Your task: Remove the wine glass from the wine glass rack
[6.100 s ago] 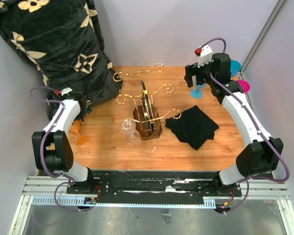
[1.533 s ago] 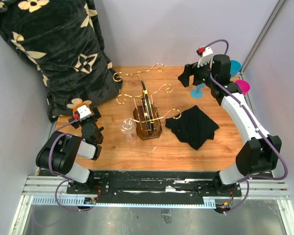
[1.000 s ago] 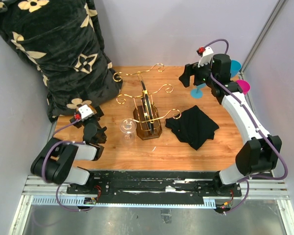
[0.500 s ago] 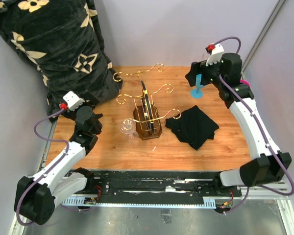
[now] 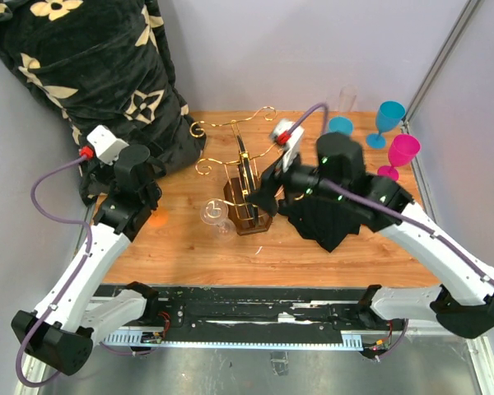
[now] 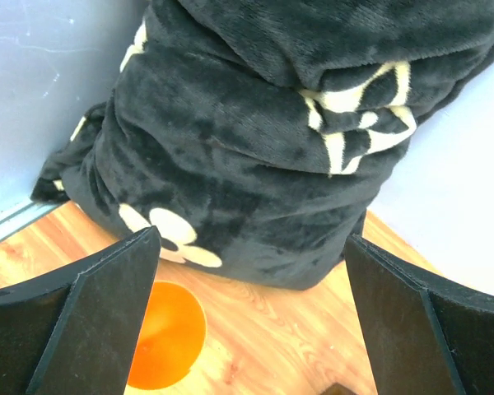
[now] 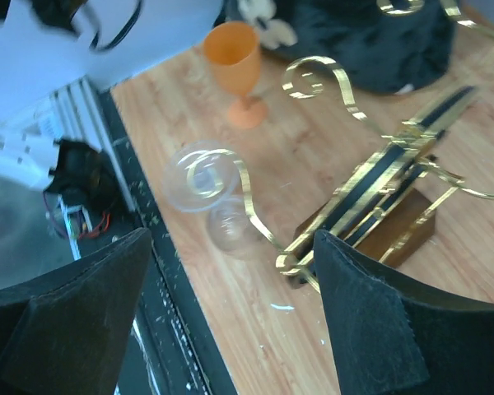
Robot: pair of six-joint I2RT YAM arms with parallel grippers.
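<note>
The gold wire wine glass rack (image 5: pixel 249 183) stands on its dark wooden base mid-table; it also shows in the right wrist view (image 7: pixel 383 185). A clear wine glass (image 5: pixel 216 216) hangs upside down from the rack's front left scroll arm, and the right wrist view shows it too (image 7: pixel 204 177). My right gripper (image 5: pixel 272 196) hovers above the rack's right side, open and empty (image 7: pixel 230 321). My left gripper (image 5: pixel 145 200) is open and empty (image 6: pixel 251 329) at the left, above an orange glass (image 6: pixel 169 333).
A big black flowered blanket (image 5: pixel 90 74) fills the back left corner. A black cloth (image 5: pixel 325 218) lies right of the rack. Blue (image 5: pixel 387 119), pink (image 5: pixel 403 152) and a second blue glass (image 5: pixel 340 125) stand at the back right. The orange glass (image 7: pixel 235 70) is left of the rack.
My right arm has swung from the back right corner to the rack's right side. My left arm has risen and reached toward the blanket. The clear glass has not moved.
</note>
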